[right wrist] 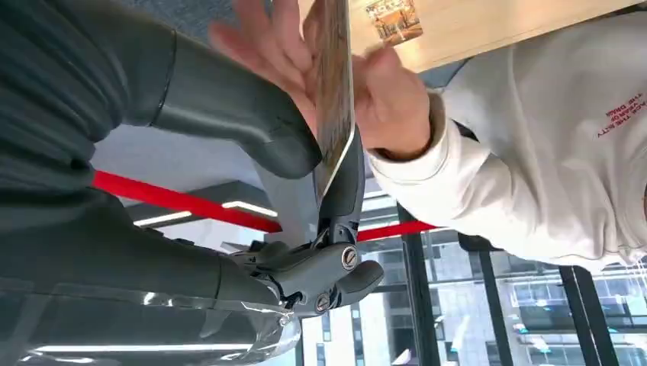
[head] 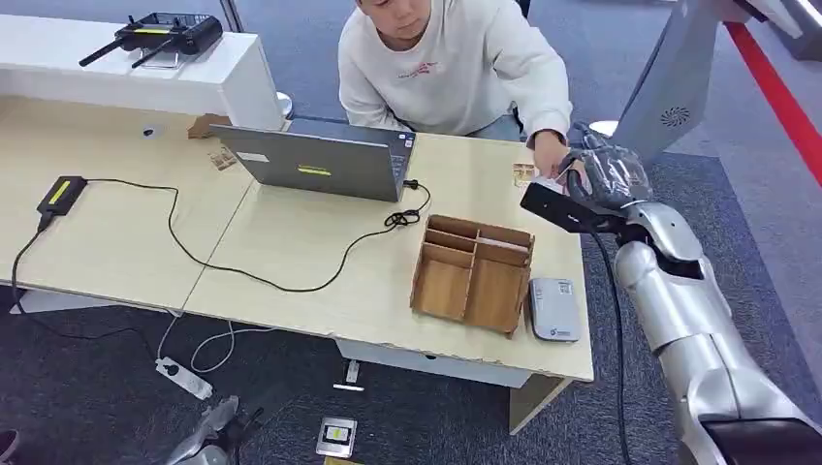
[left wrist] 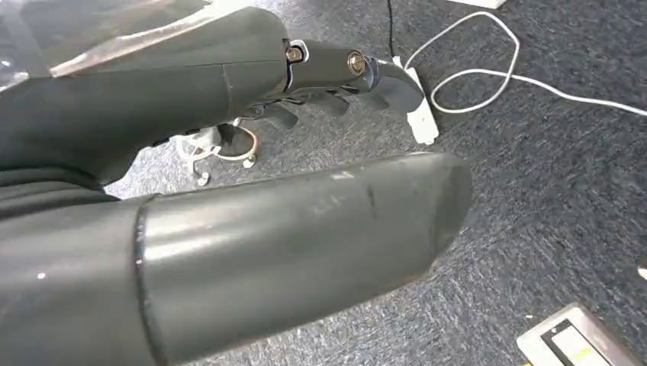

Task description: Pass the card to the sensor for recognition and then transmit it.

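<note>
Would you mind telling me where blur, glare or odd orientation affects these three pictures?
Head view: evenly lit and sharp, soft shadows under the wooden organizer. Right wrist view: turned upside down, the person's hand and the card blurred, bright ceiling strips glaring behind the right hand. Left wrist view: the left hand looms large and soft, with a pale sheen.

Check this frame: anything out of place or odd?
One device lies on the carpet below the table, beside a power strip. The handover looks normal: right hand and person's hand both on the card.

Open grey laptop [head: 320, 160], wooden compartment box [head: 473, 274], black cable [head: 252, 262], white power strip [head: 184, 378] on carpet
</note>
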Controlling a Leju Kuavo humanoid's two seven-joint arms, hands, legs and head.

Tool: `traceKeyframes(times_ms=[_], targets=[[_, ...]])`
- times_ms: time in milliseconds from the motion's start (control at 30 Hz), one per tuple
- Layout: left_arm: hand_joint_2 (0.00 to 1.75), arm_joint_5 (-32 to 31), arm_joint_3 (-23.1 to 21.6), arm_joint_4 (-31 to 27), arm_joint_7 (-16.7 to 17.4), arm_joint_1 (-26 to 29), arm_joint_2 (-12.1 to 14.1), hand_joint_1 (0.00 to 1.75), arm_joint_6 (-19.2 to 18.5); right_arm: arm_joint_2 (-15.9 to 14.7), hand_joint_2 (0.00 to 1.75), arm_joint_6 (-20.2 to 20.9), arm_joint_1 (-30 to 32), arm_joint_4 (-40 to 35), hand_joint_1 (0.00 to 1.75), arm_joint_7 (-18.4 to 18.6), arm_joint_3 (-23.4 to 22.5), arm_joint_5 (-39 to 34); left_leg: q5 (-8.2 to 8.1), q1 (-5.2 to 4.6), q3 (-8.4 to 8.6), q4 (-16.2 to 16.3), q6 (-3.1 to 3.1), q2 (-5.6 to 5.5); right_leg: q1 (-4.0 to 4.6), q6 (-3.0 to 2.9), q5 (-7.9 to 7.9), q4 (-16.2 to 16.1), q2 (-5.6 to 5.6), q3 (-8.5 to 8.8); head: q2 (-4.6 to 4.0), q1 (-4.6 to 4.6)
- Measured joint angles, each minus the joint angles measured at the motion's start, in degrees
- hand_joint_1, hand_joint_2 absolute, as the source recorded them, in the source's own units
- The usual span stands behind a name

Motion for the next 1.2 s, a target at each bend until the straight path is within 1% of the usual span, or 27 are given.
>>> traceKeyframes(times_ms=[100,133,167,267,333,400,567,633,733,767,800,900,1067,1200], targets=[[0.00,-0.17,0.00,0.00,0.00,-0.07,0.04,0.00,-0.20,-0.09,1.75,0.09,0.14,0.02,1.75,0.22,0.00,0.31,0.00,0.00,-0.01,0.00,0.00,0.00,0.00,0.00,0.00,0.00,0.00,0.00,0.00,0.00],[0.00,-0.33,0.00,0.00,0.02,-0.09,0.07,0.00,-0.39,-0.09,1.75,0.31,0.14,0.02,1.75,-0.22,0.00,0.70,0.00,0.00,-0.02,0.00,0.00,0.00,0.00,0.00,0.00,0.00,0.00,0.00,0.00,0.00],[0.00,-0.52,0.00,0.00,0.00,-0.15,0.09,0.00,-0.74,-0.02,1.75,0.61,0.13,0.02,1.75,-1.22,0.04,0.83,0.00,0.00,-0.02,0.00,0.00,-0.01,0.00,0.00,0.00,0.00,0.00,0.01,0.00,0.00],[0.00,-0.85,0.00,0.00,-0.20,-0.32,0.09,0.00,-1.22,0.44,1.75,1.75,0.12,-0.15,1.75,-5.76,0.20,0.13,0.00,0.00,-0.03,0.00,0.00,0.00,0.00,0.00,0.00,0.01,0.00,0.01,0.00,0.00],[0.00,-0.96,0.00,-0.02,-0.44,-0.41,0.09,0.00,-1.20,0.85,1.75,3.15,-0.12,-1.46,1.75,-7.32,0.33,-1.13,0.00,0.00,-0.03,0.00,0.00,0.00,0.00,0.00,0.01,0.02,0.00,-0.02,0.00,-0.02],[0.00,-0.98,0.07,-0.02,-0.76,-0.43,0.11,0.00,-1.20,0.90,1.75,3.65,-1.83,-2.58,1.75,-7.45,0.42,-2.07,0.00,-0.01,-0.04,0.01,0.00,-0.01,-0.02,0.00,0.01,0.03,0.00,-0.05,0.00,0.00],[0.00,-0.87,0.18,-0.02,-1.03,-0.38,0.11,0.00,-1.20,0.79,1.75,2.88,-10.46,-0.98,1.75,-8.09,0.44,-2.40,0.00,0.00,-0.06,-0.01,0.00,-0.01,-0.01,0.00,0.00,0.03,-0.01,-0.04,0.00,-0.04],[0.00,-0.41,0.22,-0.02,-1.22,-0.28,0.11,0.00,-1.09,0.81,1.75,2.23,-12.30,0.07,1.75,-8.24,0.46,-2.40,0.00,-0.01,-0.06,-0.01,0.00,0.00,-0.01,0.00,0.00,0.03,0.00,-0.02,0.00,0.00],[0.00,0.15,0.26,-0.02,-1.46,-0.09,0.11,0.00,-0.59,1.09,1.75,1.22,-13.04,1.64,1.75,-8.24,0.52,-2.38,0.00,-0.01,-0.05,0.00,0.00,-0.01,-0.01,0.00,0.00,0.03,0.00,-0.01,0.00,0.00],[0.00,0.26,0.28,-0.02,-1.51,0.01,0.11,0.00,-0.46,1.22,1.75,1.00,-13.04,2.08,0.82,-8.22,0.59,-2.38,0.00,-0.01,-0.04,0.01,0.00,-0.01,-0.01,0.00,0.00,0.03,0.00,-0.01,0.00,0.00],[0.00,0.28,0.31,-0.02,-1.55,0.13,0.11,0.00,-0.35,1.35,1.75,0.83,-13.04,2.47,0.00,-8.13,0.66,-2.38,0.01,-0.01,-0.05,0.01,0.00,-0.02,-0.01,0.00,0.01,0.03,0.00,-0.01,0.00,0.00],[0.00,0.48,0.33,-0.02,-1.75,0.37,0.11,0.00,-0.17,1.64,1.75,-0.22,-13.06,3.59,0.00,-8.06,0.79,-2.58,0.01,0.00,-0.04,0.01,0.00,-0.02,-0.01,0.00,0.01,0.03,0.00,-0.01,0.00,0.00],[0.00,1.09,0.72,-0.02,-1.97,0.73,0.11,0.00,0.57,1.79,1.75,-4.69,-13.03,4.87,0.00,-7.78,0.83,-3.78,0.01,0.00,-0.04,0.00,0.00,-0.01,0.00,0.00,0.00,0.03,0.00,-0.02,0.00,0.00],[0.00,2.19,1.05,-0.02,-2.38,1.17,0.11,0.00,1.99,1.53,1.75,-8.26,-13.19,5.42,0.00,-8.39,0.28,-8.49,0.00,-0.01,-0.04,0.01,0.00,-0.01,-0.01,0.00,0.00,0.03,0.00,-0.03,0.00,0.00]])
